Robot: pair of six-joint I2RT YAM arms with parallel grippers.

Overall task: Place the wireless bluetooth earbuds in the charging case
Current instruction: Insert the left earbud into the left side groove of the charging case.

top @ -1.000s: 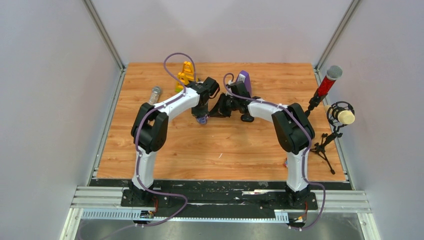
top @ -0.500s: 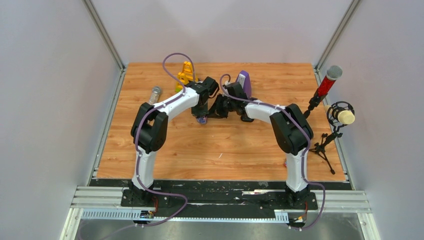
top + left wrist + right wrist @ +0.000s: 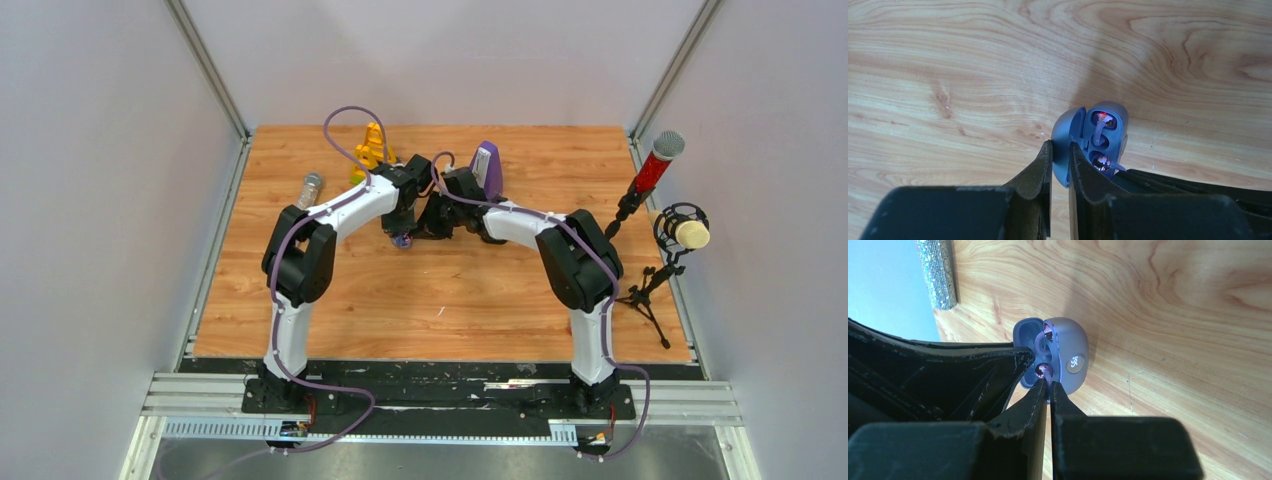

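The charging case (image 3: 1110,131) is a pale blue-grey oval lying open on the wood, also seen in the right wrist view (image 3: 1073,362). My left gripper (image 3: 1060,150) is shut on its raised lid (image 3: 1066,137). One lavender earbud (image 3: 1099,128) sits in the far socket. My right gripper (image 3: 1049,385) is shut on the stem of the other earbud (image 3: 1042,371), whose head is at the near socket. From above, both grippers meet over the case (image 3: 403,240) at mid-table, the left gripper (image 3: 404,230) beside the right gripper (image 3: 426,226).
A yellow toy (image 3: 372,148) and a purple-and-grey object (image 3: 488,165) stand behind the grippers. A glittery cylinder (image 3: 310,188) lies at the left, its end visible (image 3: 938,272). Two microphones on stands (image 3: 655,165) (image 3: 685,230) are off the right edge.
The right arm has edged slightly left, keeping its gripper close against the left gripper and the case. The left arm has held still.
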